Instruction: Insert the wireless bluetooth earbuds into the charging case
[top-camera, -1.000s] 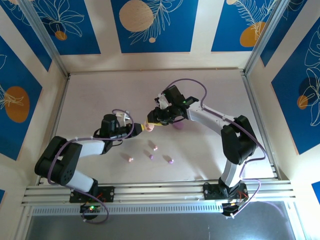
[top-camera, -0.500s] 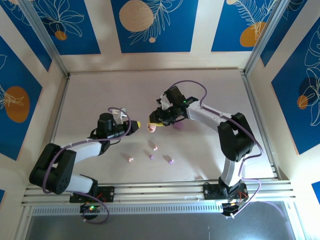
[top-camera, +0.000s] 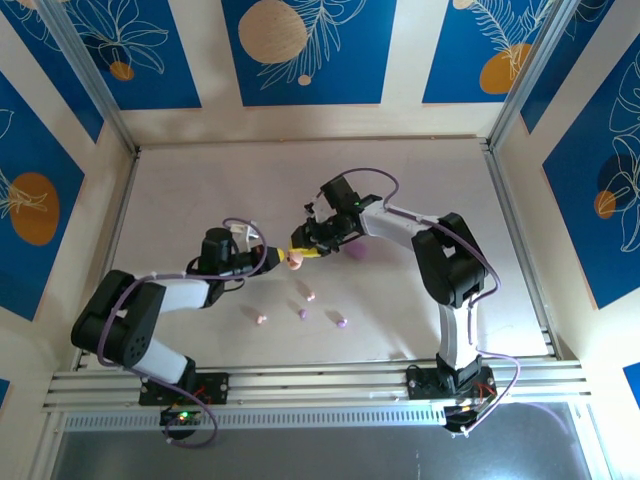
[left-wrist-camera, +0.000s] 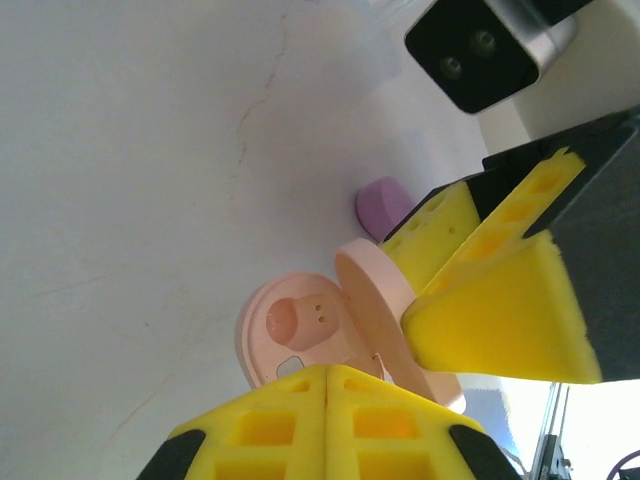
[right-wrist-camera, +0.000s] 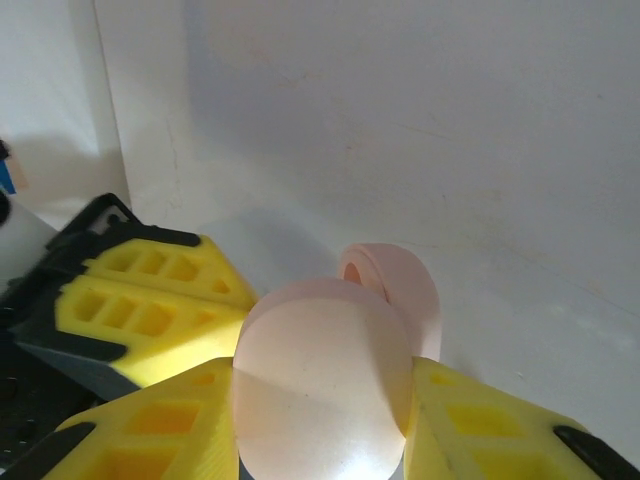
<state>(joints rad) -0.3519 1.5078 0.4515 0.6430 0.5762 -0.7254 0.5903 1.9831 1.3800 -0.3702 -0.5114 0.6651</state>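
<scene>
Nearest, four loose nubs dot the white table (top-camera: 180, 200): two pink earbuds (top-camera: 260, 319), two purple earbuds (top-camera: 340, 322). Beyond, the left gripper (top-camera: 273, 254) is clenched on nothing beside the open pink case (top-camera: 295, 261), its lid grasped by the right gripper (top-camera: 306, 247). One purple case (top-camera: 357, 251) lies behind, and blue leaf-print panels (top-camera: 300, 50) wall the far end.

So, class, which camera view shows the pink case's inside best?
Left wrist: the pink case faces it open, interior visible. Right wrist shows its smooth outer shell; top external, a tiny pink speck.
</scene>
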